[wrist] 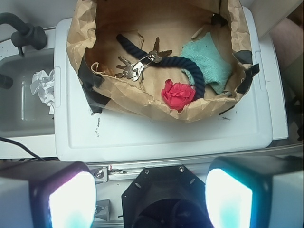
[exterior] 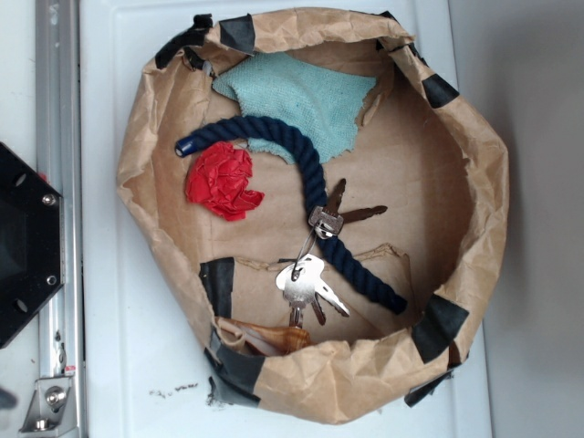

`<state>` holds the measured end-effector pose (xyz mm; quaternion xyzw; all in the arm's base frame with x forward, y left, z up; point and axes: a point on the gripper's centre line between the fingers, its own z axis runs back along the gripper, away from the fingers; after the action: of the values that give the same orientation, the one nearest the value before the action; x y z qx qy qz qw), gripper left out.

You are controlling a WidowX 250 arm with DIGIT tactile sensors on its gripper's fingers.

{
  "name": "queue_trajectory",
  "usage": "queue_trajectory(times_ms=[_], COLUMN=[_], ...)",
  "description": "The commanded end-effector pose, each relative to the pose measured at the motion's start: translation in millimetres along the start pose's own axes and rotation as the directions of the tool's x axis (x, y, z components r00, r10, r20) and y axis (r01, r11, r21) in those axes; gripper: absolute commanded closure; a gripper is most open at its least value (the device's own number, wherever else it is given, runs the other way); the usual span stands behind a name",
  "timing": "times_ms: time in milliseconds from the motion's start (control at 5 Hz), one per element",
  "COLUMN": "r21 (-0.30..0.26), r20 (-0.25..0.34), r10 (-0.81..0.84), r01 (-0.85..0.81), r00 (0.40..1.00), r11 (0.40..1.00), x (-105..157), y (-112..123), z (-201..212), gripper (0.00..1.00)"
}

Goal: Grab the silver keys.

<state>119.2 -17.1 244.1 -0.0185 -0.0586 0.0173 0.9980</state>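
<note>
Silver keys [exterior: 306,285] lie flat on the floor of the paper bag [exterior: 474,155], untouched.

Your gripper [wrist: 151,197] sits well back from the bag, its pads spread wide at the wrist view's bottom corners. A thin wire runs from the keys toward 1 o'clock to darker keys [exterior: 339,215] lying on the navy rope [exterior: 315,173]. Red crumpled paper [exterior: 222,182] lies at 10 o'clock, teal cloth [exterior: 301,96] at 12.

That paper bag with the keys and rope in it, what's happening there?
Nothing is being handled yet. The pincer hangs open, well back from the paper bag, holding nothing. Inside the bag, the silver keys lie beside a dark blue rope, near a red crumpled wad and a teal cloth.
</note>
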Motion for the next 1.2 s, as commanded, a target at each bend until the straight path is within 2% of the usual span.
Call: queue_trajectory(times_ms=[0,200,400,600,1000], r21=[0.000,0.092,0.086,0.047,0.024], r20=[0.000,-0.049,-0.084,-0.090,-0.056], r10=[0.000,0.199,0.315,0.487,0.675], r01=[0.000,-0.194,-0.308,-0.485,-0.675], r00=[1.000,0.979,0.945,0.869,0.736], r11=[1.000,0.977,0.947,0.873,0.738], x=[0.0,27.0,44.1,66.4,83.0], y=[0.0,-0.2,7.4,17.3,38.4], z=[0.0,-25.9,-32.6,-42.7,-86.8], gripper=[0.00,0.00,0.00,0.00,0.00])
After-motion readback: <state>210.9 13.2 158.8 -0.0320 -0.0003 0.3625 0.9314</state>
